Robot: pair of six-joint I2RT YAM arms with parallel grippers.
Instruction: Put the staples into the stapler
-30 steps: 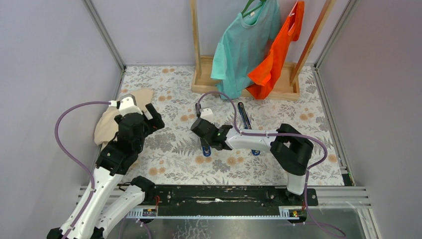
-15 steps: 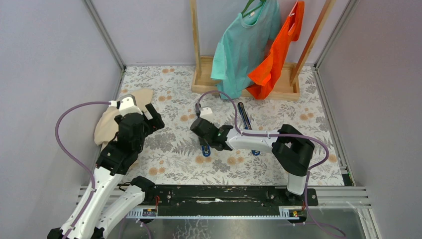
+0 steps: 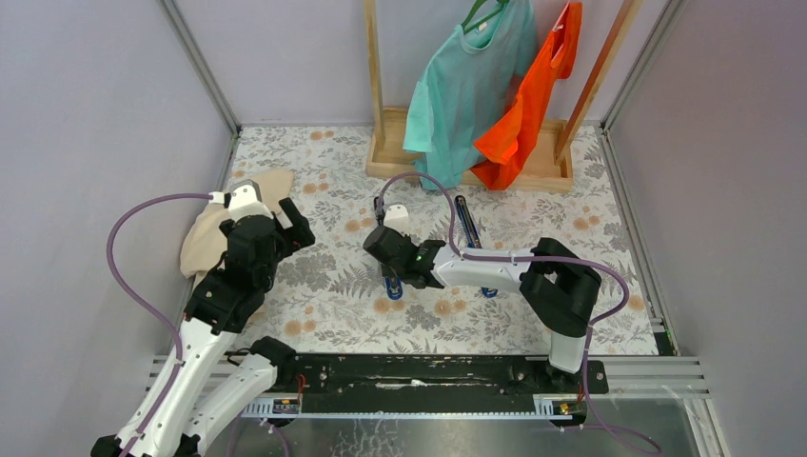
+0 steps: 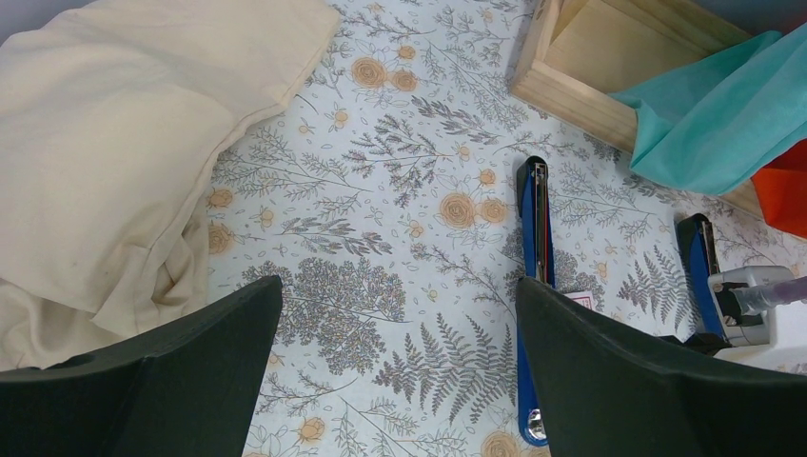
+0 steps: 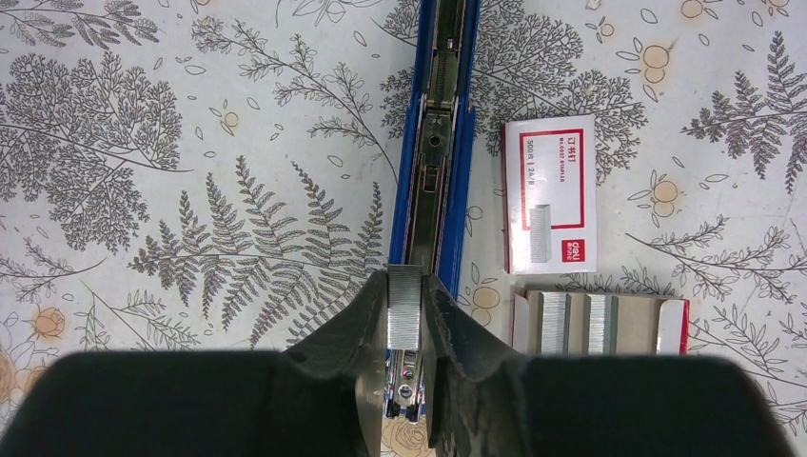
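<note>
In the right wrist view my right gripper (image 5: 405, 280) is shut on the staples (image 5: 403, 309), a small silvery ribbed block held upright between the fingers. Right beneath it lies the open blue stapler (image 5: 438, 143), its metal channel facing up and running away from me. The block hangs over the near end of that channel; I cannot tell if they touch. From above, the right gripper (image 3: 392, 269) points down mid-table, with a bit of the stapler (image 3: 392, 288) showing under it. My left gripper (image 3: 297, 227) hovers open and empty at the left (image 4: 400, 371).
A red-and-white staple box (image 5: 550, 195) and its tray of staple strips (image 5: 600, 324) lie right of the stapler. A second blue stapler (image 3: 466, 224) lies further right. A cream cloth (image 4: 124, 143) sits at the left. A wooden rack (image 3: 466, 162) holds teal and orange shirts.
</note>
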